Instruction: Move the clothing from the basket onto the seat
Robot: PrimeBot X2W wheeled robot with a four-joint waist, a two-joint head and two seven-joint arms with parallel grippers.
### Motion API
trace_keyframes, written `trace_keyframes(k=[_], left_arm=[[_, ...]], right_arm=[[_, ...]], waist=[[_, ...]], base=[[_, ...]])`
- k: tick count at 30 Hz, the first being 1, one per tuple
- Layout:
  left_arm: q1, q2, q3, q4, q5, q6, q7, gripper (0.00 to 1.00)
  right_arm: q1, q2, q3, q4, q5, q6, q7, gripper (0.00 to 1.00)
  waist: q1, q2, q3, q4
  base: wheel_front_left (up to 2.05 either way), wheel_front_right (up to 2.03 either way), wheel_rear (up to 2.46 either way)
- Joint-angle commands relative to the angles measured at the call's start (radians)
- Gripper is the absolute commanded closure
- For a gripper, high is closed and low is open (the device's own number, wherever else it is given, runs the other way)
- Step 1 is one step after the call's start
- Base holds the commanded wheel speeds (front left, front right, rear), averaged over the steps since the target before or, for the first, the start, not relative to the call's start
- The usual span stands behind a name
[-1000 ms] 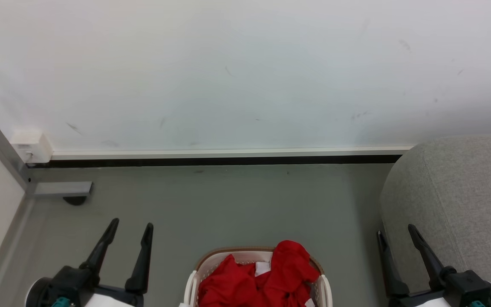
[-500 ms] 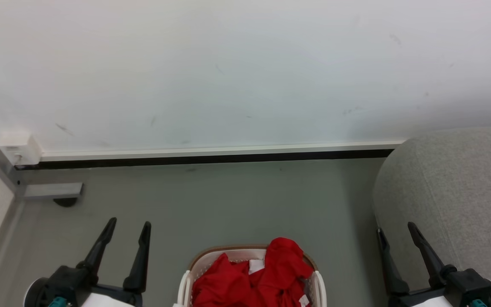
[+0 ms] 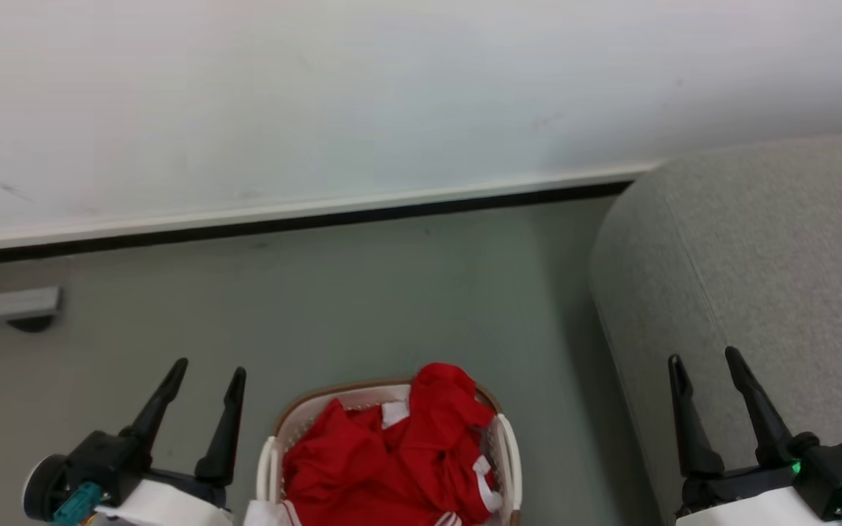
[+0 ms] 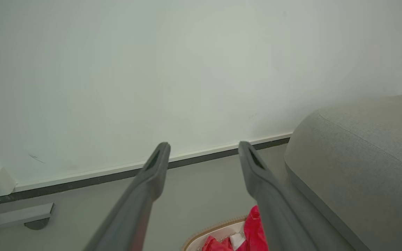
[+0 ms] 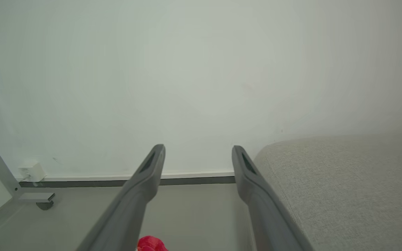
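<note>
Red clothing [image 3: 392,460] with white panels and striped trim is heaped in the white basket [image 3: 505,446] with a brown rim, at the bottom centre of the head view. The grey seat [image 3: 757,248] rises at the right. My left gripper [image 3: 205,371] hangs open and empty left of the basket. Over the seat's front edge my right gripper [image 3: 704,356] is open and empty too. The left wrist view looks past my left gripper [image 4: 203,147] to the clothing [image 4: 255,233], the basket [image 4: 215,230] and the seat [image 4: 368,160]. A bit of clothing [image 5: 150,243] and the seat [image 5: 344,181] lie beyond my right gripper [image 5: 198,150].
A white wall with a pale skirting board [image 3: 304,212] runs across the back, grey floor [image 3: 362,292] in front of it. A metal frame foot [image 3: 4,307] with a caster sits at the far left, and a small white box [image 5: 31,171] is on the wall near it.
The head camera has tilted down and turned right, so the basket, wall and seat shifted up and left in the picture. Both grippers stay open and have moved and turned a little.
</note>
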Motion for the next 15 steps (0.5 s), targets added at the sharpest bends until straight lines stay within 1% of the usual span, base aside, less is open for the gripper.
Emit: trace_keyframes(k=[1, 4, 8, 15], left_arm=[[-0.018, 0.021, -0.016, 0.017, -0.010, 0.002, -0.001, 0.00], [-0.044, 0.066, -0.053, 0.059, -0.025, 0.002, -0.001, 0.00], [-0.087, 0.135, -0.148, 0.157, -0.045, 0.002, -0.001, 0.00], [-0.189, 0.232, -0.324, 0.314, -0.088, 0.002, 0.005, 0.00]], right_arm=[[-0.011, -0.004, -0.009, -0.014, 0.012, -0.002, 0.001, 0.00], [-0.013, -0.004, -0.017, -0.041, 0.024, -0.002, 0.001, 0.00], [-0.016, -0.003, -0.025, -0.080, 0.050, -0.002, 0.001, 0.00], [-0.019, -0.003, -0.036, -0.157, 0.097, -0.002, 0.001, 0.00]], waist=[[-0.0001, -0.0001, 0.056, -0.054], [-0.0001, -0.0001, 0.100, -0.090], [-0.0001, -0.0001, 0.149, -0.133], [-0.0001, -0.0001, 0.239, -0.191]], base=[[0.00, 0.00, 0.00], [0.00, 0.00, 0.00], [0.00, 0.00, 0.00], [0.00, 0.00, 0.00]])
